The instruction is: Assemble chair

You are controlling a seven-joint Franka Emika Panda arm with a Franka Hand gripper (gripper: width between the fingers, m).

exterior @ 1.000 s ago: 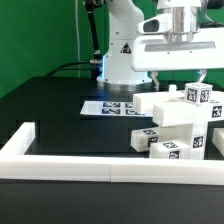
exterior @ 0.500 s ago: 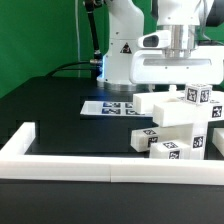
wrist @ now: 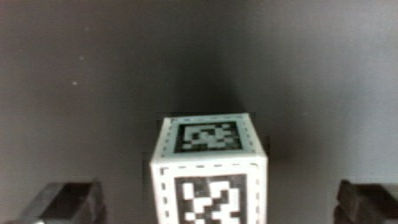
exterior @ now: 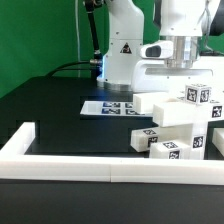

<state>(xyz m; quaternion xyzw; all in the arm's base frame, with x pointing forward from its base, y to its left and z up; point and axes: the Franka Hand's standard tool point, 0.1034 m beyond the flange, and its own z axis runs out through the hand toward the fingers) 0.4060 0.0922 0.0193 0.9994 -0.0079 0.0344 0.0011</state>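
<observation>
At four o'clock on the dark counter (exterior: 50, 100) stands the chair (exterior: 180, 125), a stack of tagged white blocks, the marker board (exterior: 105, 106) at its nine o'clock. Behind it, at twelve o'clock, hangs the tool (wrist: 210, 200), fingers (wrist: 71, 200) spread wide, straddling a tagged block without touching.

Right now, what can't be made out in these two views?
- Gripper: exterior view, fingertips hidden behind the chair; wrist view, fingers blurred and cut by the edge.
- Chair: cut off at the exterior view's right edge.
- Marker board: tags too small to read, far end hidden by chair.
</observation>
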